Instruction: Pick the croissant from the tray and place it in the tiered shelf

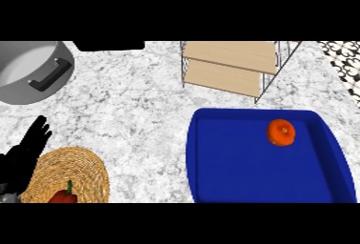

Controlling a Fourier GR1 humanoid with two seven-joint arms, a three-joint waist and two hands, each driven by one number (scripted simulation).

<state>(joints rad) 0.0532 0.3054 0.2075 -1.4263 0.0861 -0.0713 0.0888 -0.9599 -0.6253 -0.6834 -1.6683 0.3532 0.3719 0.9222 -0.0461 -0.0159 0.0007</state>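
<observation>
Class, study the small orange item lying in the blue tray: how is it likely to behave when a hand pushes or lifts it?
The orange item looks rounded, so a push might roll or slide it across the blue tray. It is small beside the tray, so probably light.

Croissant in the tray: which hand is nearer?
Left by default. The left hand rests open at the left edge, far from the croissant on the blue tray. The right hand isn't in view.

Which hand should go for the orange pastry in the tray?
Probably right: the croissant lies in the blue tray on the right. The only visible hand, the left hand, rests far left.
</observation>
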